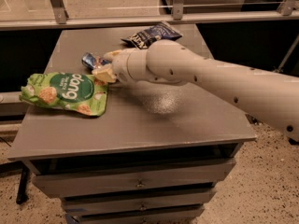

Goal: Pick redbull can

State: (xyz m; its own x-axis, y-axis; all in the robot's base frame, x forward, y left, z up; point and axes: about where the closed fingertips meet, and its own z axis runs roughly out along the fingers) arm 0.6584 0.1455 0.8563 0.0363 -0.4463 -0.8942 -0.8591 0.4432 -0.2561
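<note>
The redbull can (92, 59) lies on its side on the grey table (140, 125), at the back left, blue and silver with a red mark. My gripper (106, 64) is at the can's right end and hides that end. The cream arm (196, 76) reaches in from the right, low over the tabletop. I cannot tell whether the gripper is touching the can.
A green snack bag (65, 92) lies flat just left of and in front of the gripper. A dark blue snack bag (152, 34) lies at the table's back edge. A metal railing (140, 18) runs behind the table. Drawers sit below the front edge.
</note>
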